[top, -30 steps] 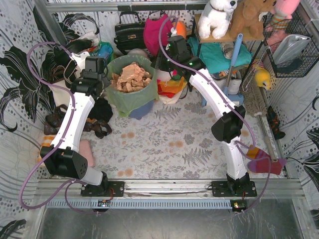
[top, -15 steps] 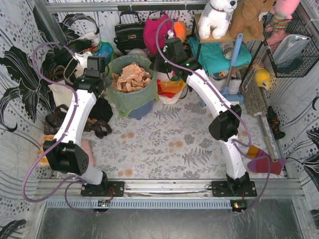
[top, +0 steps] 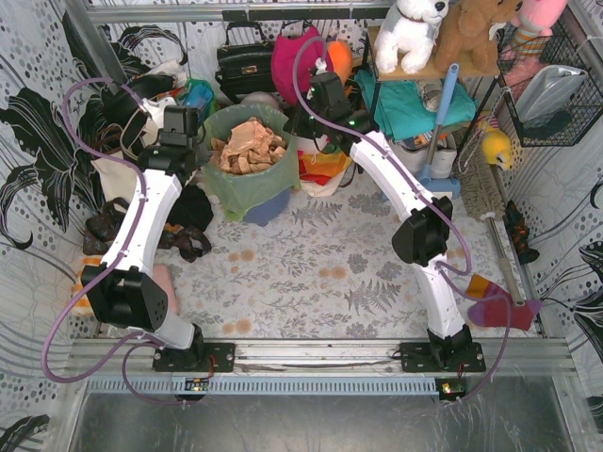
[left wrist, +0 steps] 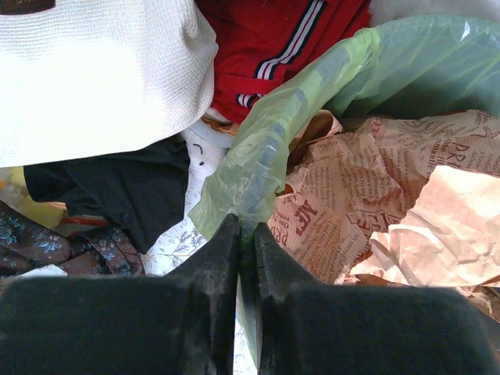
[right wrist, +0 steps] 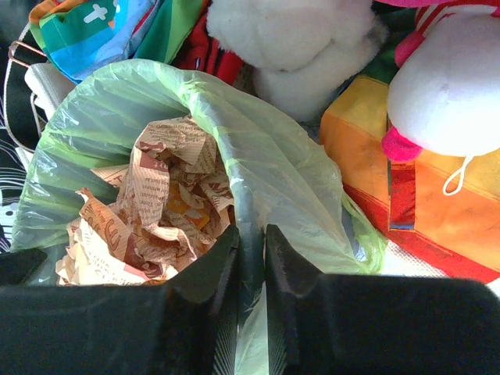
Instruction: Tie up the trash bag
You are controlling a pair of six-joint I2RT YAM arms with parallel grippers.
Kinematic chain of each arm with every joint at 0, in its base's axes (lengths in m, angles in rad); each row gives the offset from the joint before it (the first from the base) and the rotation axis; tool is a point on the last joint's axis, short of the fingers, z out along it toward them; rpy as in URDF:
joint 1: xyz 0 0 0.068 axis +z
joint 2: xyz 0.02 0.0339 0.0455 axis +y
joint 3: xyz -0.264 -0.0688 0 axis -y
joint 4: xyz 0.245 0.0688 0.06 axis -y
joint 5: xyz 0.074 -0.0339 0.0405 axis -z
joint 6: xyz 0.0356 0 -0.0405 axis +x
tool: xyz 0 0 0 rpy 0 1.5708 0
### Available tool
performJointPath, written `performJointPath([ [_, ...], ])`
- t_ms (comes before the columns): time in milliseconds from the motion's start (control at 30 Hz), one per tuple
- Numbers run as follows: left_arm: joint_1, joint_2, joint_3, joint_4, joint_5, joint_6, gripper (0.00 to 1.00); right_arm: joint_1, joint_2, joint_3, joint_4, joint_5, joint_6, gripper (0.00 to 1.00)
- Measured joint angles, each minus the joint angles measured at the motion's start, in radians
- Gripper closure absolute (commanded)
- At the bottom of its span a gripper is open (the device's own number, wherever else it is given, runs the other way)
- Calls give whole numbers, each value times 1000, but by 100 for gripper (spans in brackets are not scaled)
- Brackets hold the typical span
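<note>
The trash bag [top: 237,191] is thin light-green plastic lining a blue-grey bin, with crumpled brown paper [top: 247,146] filling its open mouth. My left gripper [top: 191,141] is at the bag's left rim and is shut on the green rim plastic [left wrist: 262,160]. My right gripper [top: 298,127] is at the bag's right rim and is shut on the rim there [right wrist: 258,168]. In the right wrist view the jaws straddle the rim edge with bag film between them. The printed paper [right wrist: 156,203] lies inside the bag.
Clutter rings the bin: a black handbag [top: 245,64], a pink bag [top: 297,56], dark clothes and shoes [top: 184,226] at the left, colourful cloth [top: 325,165] at the right, plush toys [top: 410,33] on a shelf. A white knit item [left wrist: 94,70] lies beside the left rim.
Both grippers have closed, the left gripper on the bag's left rim and the right gripper on its right rim. The bag has stayed in place.
</note>
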Motion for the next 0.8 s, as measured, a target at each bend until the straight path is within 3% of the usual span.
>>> performJointPath([
  [133,2,0,1,0,18,8,100,2,-2,-1,3,10,0,99],
  [467,-73,-16,74,-113,42,50,100,17,-147,-163,-61,74,-6,100],
  [667,-187,-71,114,-188,19,54,100,35,-386,-411,-100,138,-6,100],
  [800,-336,-127,116,-243,-43,50,100,64,-597,-599,-125,224,2,100],
])
